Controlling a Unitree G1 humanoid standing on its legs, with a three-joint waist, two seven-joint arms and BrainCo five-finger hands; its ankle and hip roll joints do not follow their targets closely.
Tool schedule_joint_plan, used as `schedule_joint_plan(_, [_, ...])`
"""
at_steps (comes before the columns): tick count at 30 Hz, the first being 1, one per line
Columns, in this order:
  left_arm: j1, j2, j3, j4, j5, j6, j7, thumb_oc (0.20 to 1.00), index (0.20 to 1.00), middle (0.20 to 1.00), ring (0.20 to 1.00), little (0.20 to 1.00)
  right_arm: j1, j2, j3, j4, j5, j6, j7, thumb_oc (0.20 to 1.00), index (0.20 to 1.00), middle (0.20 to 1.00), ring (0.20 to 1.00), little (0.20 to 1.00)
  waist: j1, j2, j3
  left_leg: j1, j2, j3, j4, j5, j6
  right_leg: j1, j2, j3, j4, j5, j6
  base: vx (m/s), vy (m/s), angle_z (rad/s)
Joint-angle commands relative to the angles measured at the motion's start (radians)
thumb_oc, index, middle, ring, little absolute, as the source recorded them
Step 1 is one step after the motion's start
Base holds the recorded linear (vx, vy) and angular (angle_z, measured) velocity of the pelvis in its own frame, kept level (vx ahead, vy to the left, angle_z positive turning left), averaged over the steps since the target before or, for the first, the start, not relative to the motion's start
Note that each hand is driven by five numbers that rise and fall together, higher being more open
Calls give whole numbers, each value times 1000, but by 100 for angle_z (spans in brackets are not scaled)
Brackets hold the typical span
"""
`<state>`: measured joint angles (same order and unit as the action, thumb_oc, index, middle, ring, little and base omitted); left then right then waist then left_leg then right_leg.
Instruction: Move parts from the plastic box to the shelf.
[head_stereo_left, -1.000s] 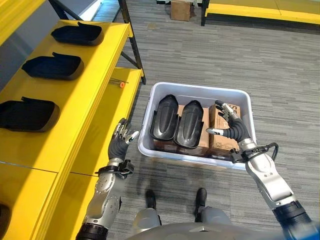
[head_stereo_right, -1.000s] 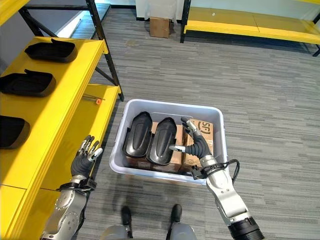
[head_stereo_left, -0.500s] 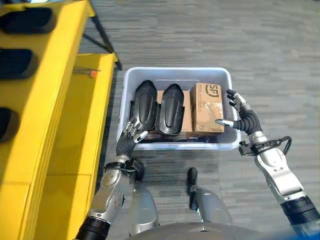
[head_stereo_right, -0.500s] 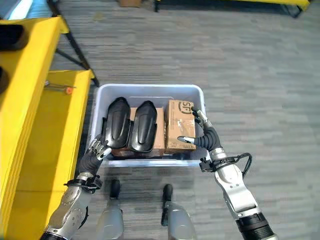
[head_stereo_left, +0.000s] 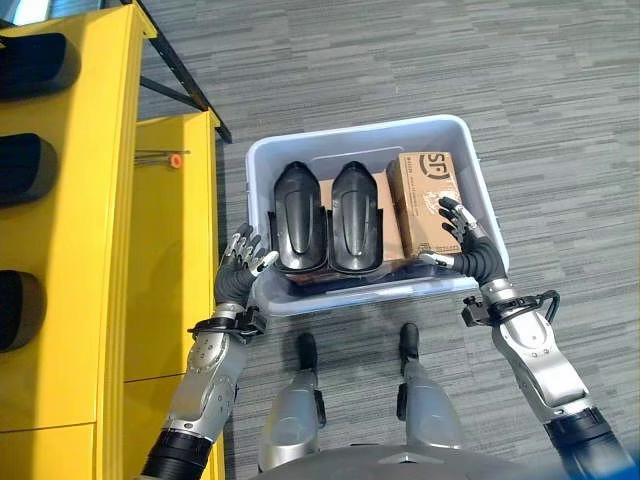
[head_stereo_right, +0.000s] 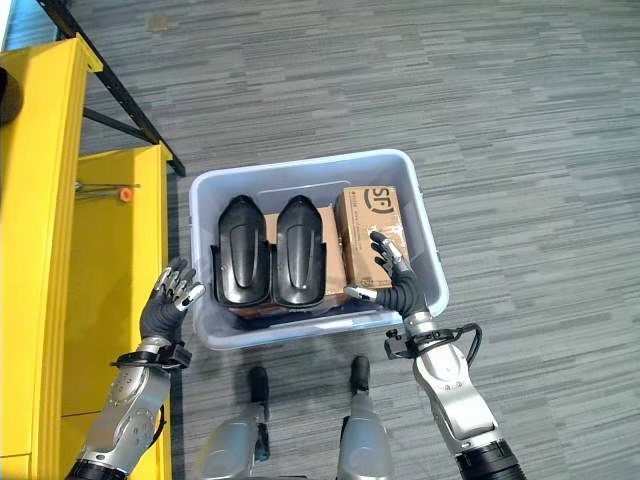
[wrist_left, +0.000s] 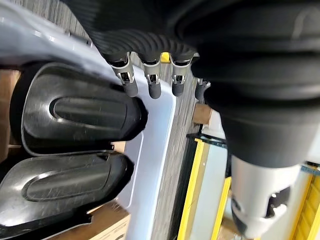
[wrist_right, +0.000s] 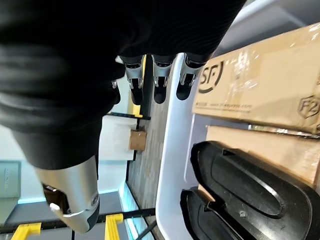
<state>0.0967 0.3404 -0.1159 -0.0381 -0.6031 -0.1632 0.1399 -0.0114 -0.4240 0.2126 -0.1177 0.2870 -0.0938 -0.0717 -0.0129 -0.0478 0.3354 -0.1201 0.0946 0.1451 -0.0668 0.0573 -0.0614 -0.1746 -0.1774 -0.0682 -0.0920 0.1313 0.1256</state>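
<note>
Two black parts (head_stereo_left: 300, 218) (head_stereo_left: 355, 216) and two cardboard cartons (head_stereo_left: 428, 200) fill the plastic box (head_stereo_left: 262, 165); left hand (head_stereo_left: 238, 272) at 9 o'clock, right hand (head_stereo_left: 466, 250) at 4 o'clock, both released.

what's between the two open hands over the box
Two black parts lying side by side on cardboard, between left hand and right hand, in both eye views.

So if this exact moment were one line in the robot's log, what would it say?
phase: reaching | left hand: open, beside plastic box | right hand: open over cardboard box | black parts: two in box
</note>
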Motion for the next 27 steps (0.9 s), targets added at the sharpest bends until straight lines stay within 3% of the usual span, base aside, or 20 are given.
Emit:
schedule_joint_plan(1, [-41, 49, 7, -78, 47, -51, 26, 1000, 1000, 1000, 1000, 1000, -81, 37, 15, 3, 67, -30, -27, 1000, 1000, 1000, 1000, 1000, 6, -36, -27, -83, 64, -25, 86, -22, -18, -9, -87, -85, 6, -6, 59, 9, -49, 0])
schedule_joint_plan(12, [-98, 30, -71, -92, 11, -51, 76, 1000, 1000, 1000, 1000, 1000, -309, 163, 109, 143, 255, -60, -171, 1000, 1000, 1000, 1000, 1000, 28, -26, 12, -112, 117, -11, 17, 33, -45, -96, -33, -80, 5, -6, 52, 8, -48, -6])
schedule_joint_plan(27, [-152, 7, -133, -106, -9, -61, 141, 1000, 1000, 1000, 1000, 1000, -479, 251, 197, 283, 298, -54, -259, 1000, 1000, 1000, 1000, 1000, 55, 5, 68, -161, 99, -24, 12, 46, -44, -140, -45, -84, 5, 6, 43, -1, -3, -1])
